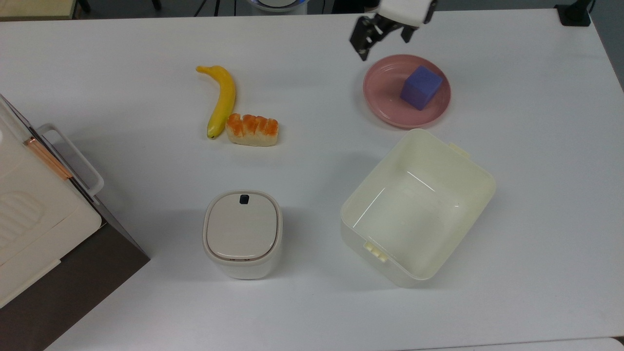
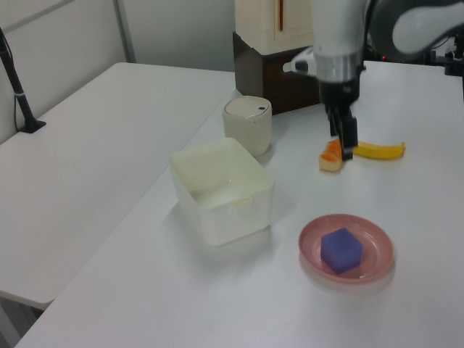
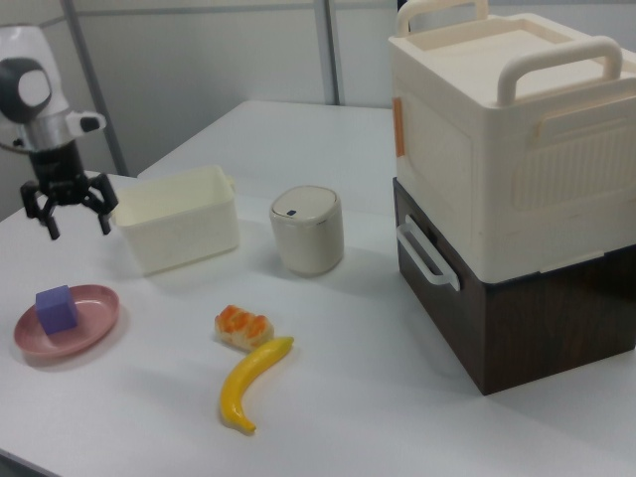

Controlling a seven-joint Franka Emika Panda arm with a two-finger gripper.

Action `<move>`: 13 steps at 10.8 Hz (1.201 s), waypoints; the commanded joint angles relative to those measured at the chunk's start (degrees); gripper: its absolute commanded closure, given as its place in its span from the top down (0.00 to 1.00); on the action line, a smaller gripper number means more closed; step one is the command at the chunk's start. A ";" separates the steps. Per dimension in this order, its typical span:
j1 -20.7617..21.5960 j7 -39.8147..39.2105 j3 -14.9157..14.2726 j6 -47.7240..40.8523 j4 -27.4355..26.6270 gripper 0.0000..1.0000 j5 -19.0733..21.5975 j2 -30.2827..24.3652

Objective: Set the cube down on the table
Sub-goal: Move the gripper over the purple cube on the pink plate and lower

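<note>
Fingers point(image 3: 74, 225): spread, empty, above bench point(image 1: 312, 302) beside plate; both fingertips visible in top view | Cube point(image 1: 421, 87): 1, on pink plate point(image 1: 385, 100) | Banana point(image 1: 222, 100): 1 | Bread point(image 1: 252, 129): 1, partly hidden by the arm in left view | Tub point(image 1: 468, 170): 1

Little matte purple-blue cube point(image 1: 421, 87), plain faces, sitting flat on the pink plate point(image 1: 385, 105) a bit toward 3 o'clock of its middle in the top view, turned corner-on. Plate's on the plain white table point(image 1: 312, 161), up around 1 o'clock.
</note>
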 commanded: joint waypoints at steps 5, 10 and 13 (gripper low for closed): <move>8.59 -4.01 0.06 8.31 -5.39 1.00 0.77 8.28; 8.68 -3.49 2.09 11.38 -5.04 1.00 0.68 12.05; 8.77 -3.31 2.17 12.55 -4.87 0.88 -0.54 13.47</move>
